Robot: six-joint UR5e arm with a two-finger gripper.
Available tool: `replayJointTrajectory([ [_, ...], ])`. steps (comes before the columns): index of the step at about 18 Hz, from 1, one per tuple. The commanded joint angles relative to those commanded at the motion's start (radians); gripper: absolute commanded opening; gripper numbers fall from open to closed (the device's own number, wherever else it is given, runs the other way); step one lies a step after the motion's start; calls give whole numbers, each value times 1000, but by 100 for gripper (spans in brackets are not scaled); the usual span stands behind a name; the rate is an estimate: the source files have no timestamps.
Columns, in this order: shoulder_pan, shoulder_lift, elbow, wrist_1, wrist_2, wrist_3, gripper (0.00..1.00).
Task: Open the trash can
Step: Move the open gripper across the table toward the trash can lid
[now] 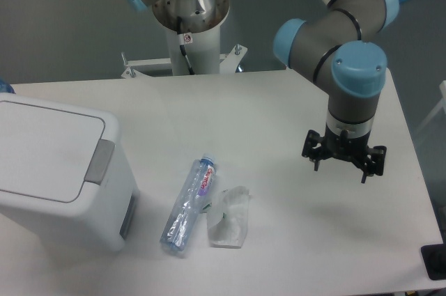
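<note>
The trash can (56, 170), lid down, sits at the bench's (279, 108) left edge, well apart at nine o'clock from the gripper (341, 160), whose fingers hang apart, holding nothing.

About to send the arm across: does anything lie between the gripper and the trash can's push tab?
Yes. A plastic bottle and a crumpled clear bag lie flat on the table between the gripper and the trash can; its grey tab is uncovered.
</note>
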Motion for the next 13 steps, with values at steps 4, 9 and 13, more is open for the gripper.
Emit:
replayJointTrajectory([
  [4, -32, 34, 3, 2, -150, -265, 100],
  [9, -135, 91, 5, 3, -210, -401, 100],
  [13, -189, 132, 27, 8, -264, -442, 100],
])
